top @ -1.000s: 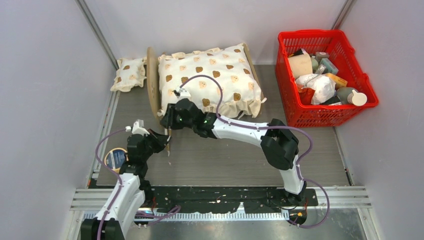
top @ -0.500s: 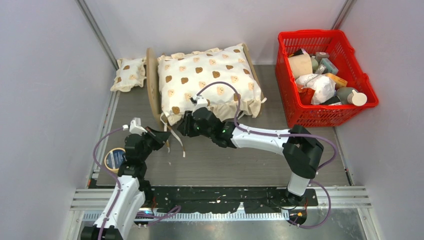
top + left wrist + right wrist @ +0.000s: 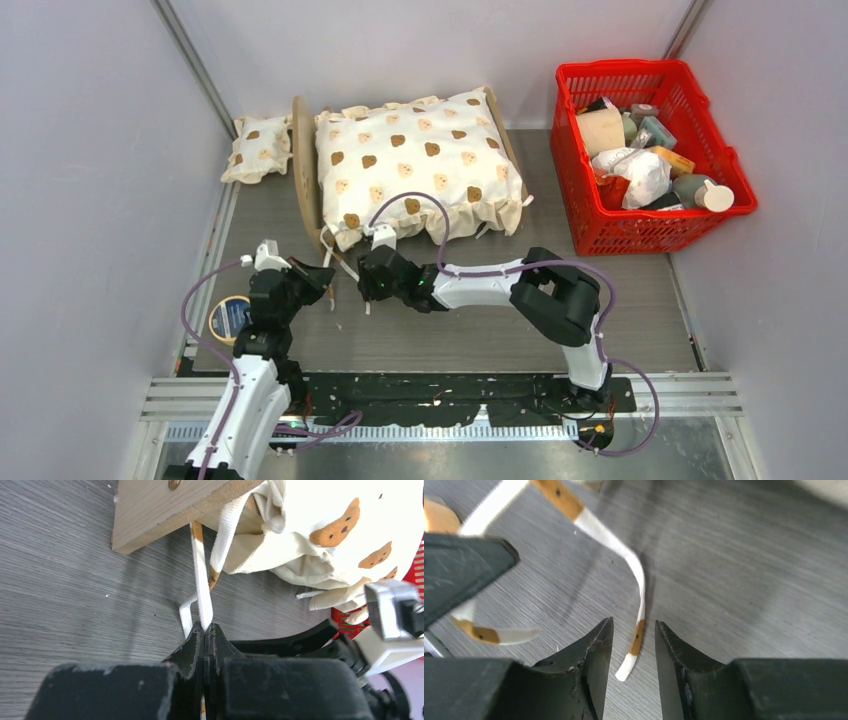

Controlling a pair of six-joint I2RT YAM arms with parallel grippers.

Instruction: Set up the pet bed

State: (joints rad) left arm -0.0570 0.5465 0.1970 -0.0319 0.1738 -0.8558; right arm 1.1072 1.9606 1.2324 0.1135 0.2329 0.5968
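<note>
**A:** Overhead?
**B:** The pet bed (image 3: 305, 165) is sitting far-left on the table (image 3: 480, 320), under a cushion (image 3: 420, 165). My left gripper (image 3: 320, 278) and right gripper (image 3: 366, 292) are hovering by its near corner.
**A:** Left wrist?
**B:** I'm pinching a white tie (image 3: 200, 580), jaws fully closed.
**A:** Right wrist?
**B:** Jaws are standing half apart, with another tie (image 3: 636, 575) dangling loose between them.

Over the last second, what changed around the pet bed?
The right hand drew back from the near-left corner of the cushion toward the robot; its jaws now stand apart around a loose tie, not gripping it. The left hand stayed shut on the other tie. The pet bed, pillow and red basket did not move.
</note>
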